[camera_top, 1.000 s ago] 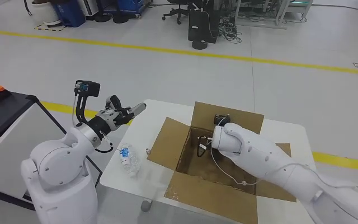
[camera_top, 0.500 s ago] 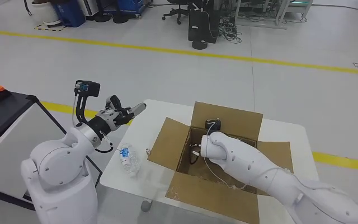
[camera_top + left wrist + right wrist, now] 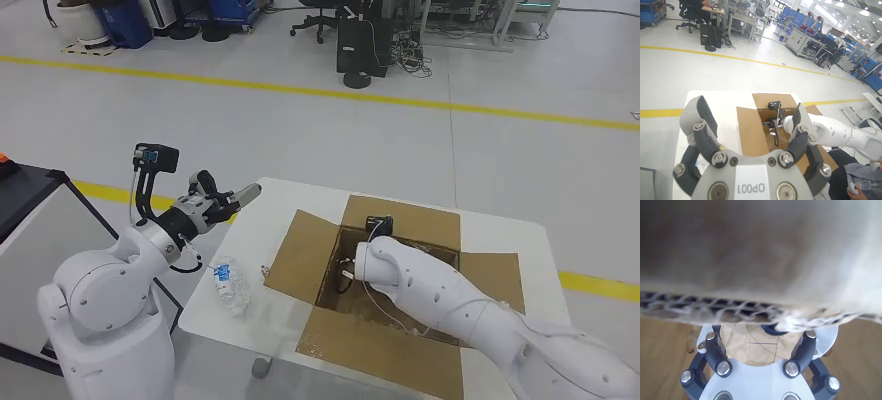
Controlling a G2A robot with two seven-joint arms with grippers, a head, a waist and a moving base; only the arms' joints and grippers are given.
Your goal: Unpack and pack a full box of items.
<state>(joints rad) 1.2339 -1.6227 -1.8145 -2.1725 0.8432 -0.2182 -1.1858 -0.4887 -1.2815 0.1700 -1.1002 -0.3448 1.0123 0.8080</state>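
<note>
The open brown cardboard box [image 3: 300,250] sits on the white table [image 3: 275,200] with its flaps folded out. One clear, crumpled plastic bottle with a blue label [image 3: 230,283] lies on the table just beside the box's flap, so the unpacking half looks to be the step in hand. The right gripper [image 3: 769,124] is down inside the box, close under a corrugated cardboard edge. Its jaws stand spread, but the edge hides their tips, so I cannot tell whether anything lies between them. A dark round thing [image 3: 772,331], partly hidden, lies on the box floor just ahead of it. The left gripper [image 3: 228,203] hangs by the table's far left corner, jaws released and empty, well apart from the box. The next move probably calls for settling the right jaws around an item without snagging the flap.
</note>
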